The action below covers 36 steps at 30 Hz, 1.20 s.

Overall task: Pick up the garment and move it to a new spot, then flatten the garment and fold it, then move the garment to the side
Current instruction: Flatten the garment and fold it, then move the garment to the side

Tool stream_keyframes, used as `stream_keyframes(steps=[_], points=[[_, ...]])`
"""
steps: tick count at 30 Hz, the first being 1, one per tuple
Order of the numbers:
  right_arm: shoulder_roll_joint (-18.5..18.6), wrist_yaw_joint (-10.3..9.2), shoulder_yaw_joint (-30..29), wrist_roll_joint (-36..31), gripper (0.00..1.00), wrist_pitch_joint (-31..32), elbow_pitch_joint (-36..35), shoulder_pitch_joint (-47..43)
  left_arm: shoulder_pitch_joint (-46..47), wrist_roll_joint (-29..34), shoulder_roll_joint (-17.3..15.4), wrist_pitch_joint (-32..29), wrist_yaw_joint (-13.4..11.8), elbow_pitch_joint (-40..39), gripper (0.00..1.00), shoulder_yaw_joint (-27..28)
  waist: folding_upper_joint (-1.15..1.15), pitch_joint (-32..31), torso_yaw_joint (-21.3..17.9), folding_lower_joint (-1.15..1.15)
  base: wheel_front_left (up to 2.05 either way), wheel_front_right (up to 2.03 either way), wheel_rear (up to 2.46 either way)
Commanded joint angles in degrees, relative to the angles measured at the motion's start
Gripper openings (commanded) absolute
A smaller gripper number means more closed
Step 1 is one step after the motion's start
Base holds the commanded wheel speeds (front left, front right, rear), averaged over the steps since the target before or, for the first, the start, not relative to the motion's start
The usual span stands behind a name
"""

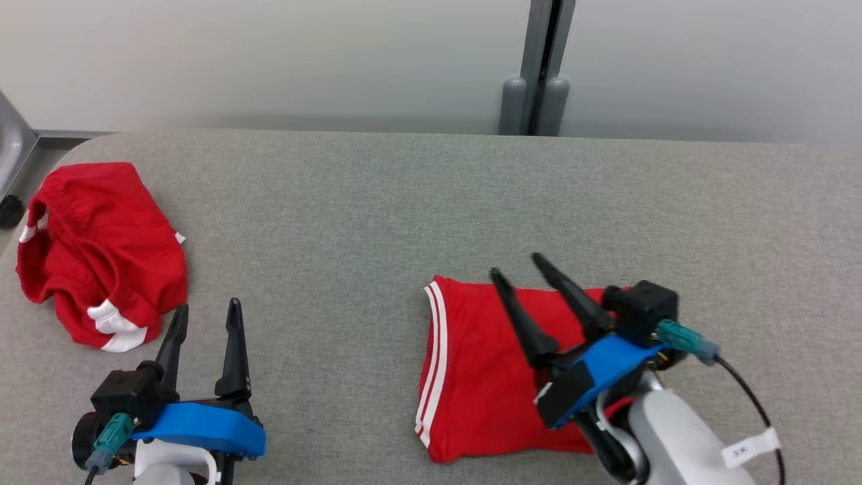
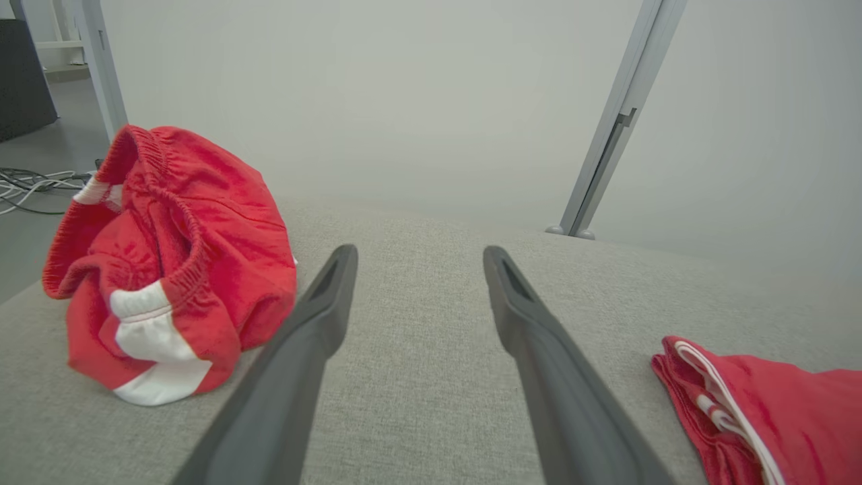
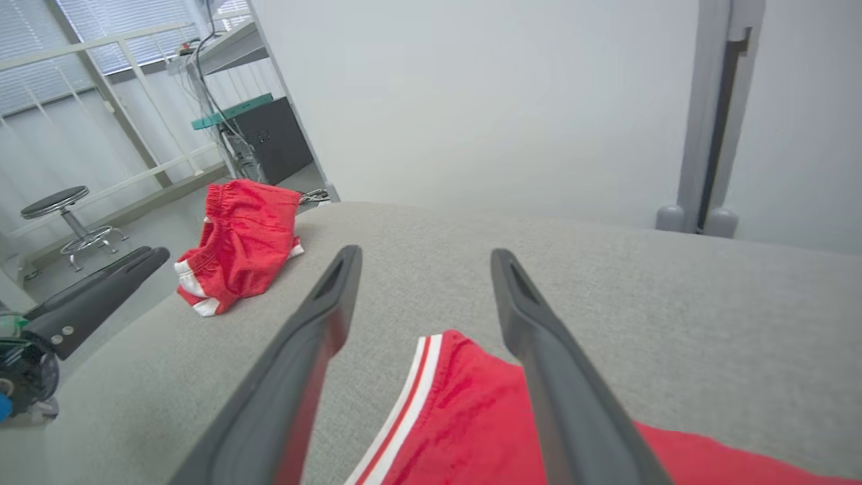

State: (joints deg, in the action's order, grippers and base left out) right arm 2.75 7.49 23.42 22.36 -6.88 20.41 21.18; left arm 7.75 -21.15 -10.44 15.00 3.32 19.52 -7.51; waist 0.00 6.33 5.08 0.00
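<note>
A folded red garment [image 1: 471, 377] with white stripes along its left edge lies flat on the grey table [image 1: 377, 215], right of centre. My right gripper [image 1: 516, 265] hovers over it, open, with nothing between its fingers. In the right wrist view the striped corner of the garment [image 3: 471, 431] sits under and between the spread fingers of that gripper [image 3: 425, 250]. My left gripper [image 1: 208, 306] stands open near the table's front left, holding nothing. The left wrist view has the gripper [image 2: 419, 250] over bare cloth, with the folded garment [image 2: 774, 397] at its lower right.
A second red garment [image 1: 101, 249], crumpled with white patches, lies at the table's far left edge, just ahead-left of my left gripper [image 3: 94, 296]. It also appears crumpled [image 2: 182, 256] in the left wrist view. A grey post [image 1: 539, 67] stands behind the table against the pale wall.
</note>
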Motion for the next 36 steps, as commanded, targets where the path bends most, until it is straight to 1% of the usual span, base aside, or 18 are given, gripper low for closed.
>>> stream_keyframes(steps=[1, 6, 9, 11, 18, 22, 36], points=[[0.28, 0.01, -2.01, -1.46, 1.00, 0.01, -0.70, -1.48, -0.73, 0.26, -0.21, 0.24, -0.18, -0.23, 1.00, 0.33, 0.00, -0.78, -0.86, 0.00, 0.00, 0.00, 0.00], [0.23, 0.01, -15.14, -7.03, 1.00, 1.23, -5.39, -7.51, -1.96, 0.25, -0.28, 0.23, -0.65, -0.64, 1.00, 0.46, 0.00, -1.96, -2.47, 0.00, 0.00, 0.00, 0.00], [0.19, 0.02, -20.95, -9.41, 1.00, 1.88, -8.08, -10.49, -2.51, 0.11, -0.21, 0.23, -0.78, -0.76, 1.00, 0.37, 0.00, -2.47, -3.04, 0.00, 0.00, 0.00, 0.00], [0.16, 0.02, -23.19, -10.82, 1.00, 2.24, -9.35, -12.24, -2.94, -0.05, -0.22, 0.24, -0.77, -0.63, 1.00, 0.41, 0.00, -2.86, -3.38, 0.00, 0.00, 0.00, 0.00], [0.26, 0.02, -26.31, -12.90, 1.00, 3.13, -11.47, -16.35, -3.82, -0.38, -0.31, 0.23, -0.66, 0.19, 1.00, 0.22, 0.00, -4.61, -3.82, 0.00, 0.00, 0.00, 0.00], [0.24, 0.02, -27.67, -12.74, 1.00, 3.59, -11.50, -18.17, -4.23, -0.93, -0.30, -0.69, -0.77, 0.82, 1.00, 0.02, 0.00, -5.75, -4.06, 0.00, 0.00, 0.00, 0.00], [0.21, 0.02, -28.31, -12.91, 1.00, 4.04, -11.44, -20.25, -4.80, -0.74, -1.27, -1.85, -1.48, 1.59, 1.00, -0.95, 0.00, -6.77, -5.07, 0.00, 0.00, 0.00, 0.00]])
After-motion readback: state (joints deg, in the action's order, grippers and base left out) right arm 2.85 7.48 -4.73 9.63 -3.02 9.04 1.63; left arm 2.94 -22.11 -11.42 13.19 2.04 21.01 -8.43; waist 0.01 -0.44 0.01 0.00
